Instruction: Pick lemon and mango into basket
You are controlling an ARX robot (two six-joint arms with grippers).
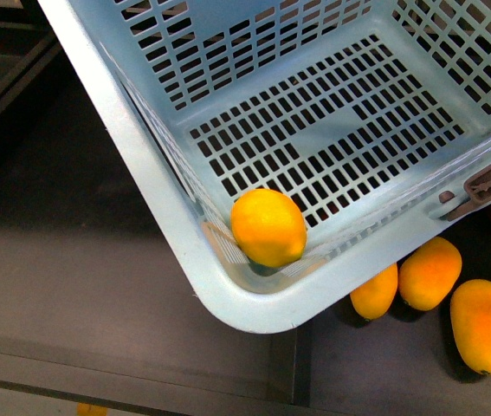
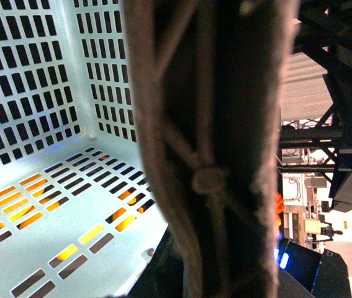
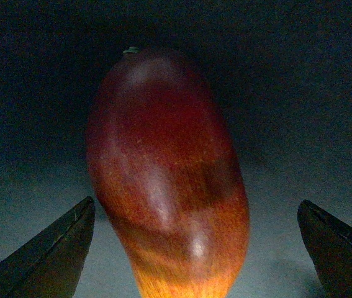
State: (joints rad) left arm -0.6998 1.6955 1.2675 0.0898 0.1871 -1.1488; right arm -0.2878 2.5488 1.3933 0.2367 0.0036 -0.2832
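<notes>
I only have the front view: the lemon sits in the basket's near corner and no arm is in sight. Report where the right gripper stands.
Observer: The right gripper is open, its fingers on either side of a red-and-yellow fruit and clear of it.
Operator: Give me the end facing it.
Observer: The yellow end. The red end with the stem nub points away.
Operator: Now the left wrist.
Observer: A brown basket handle fills that view close up, and no fingers show.
</notes>
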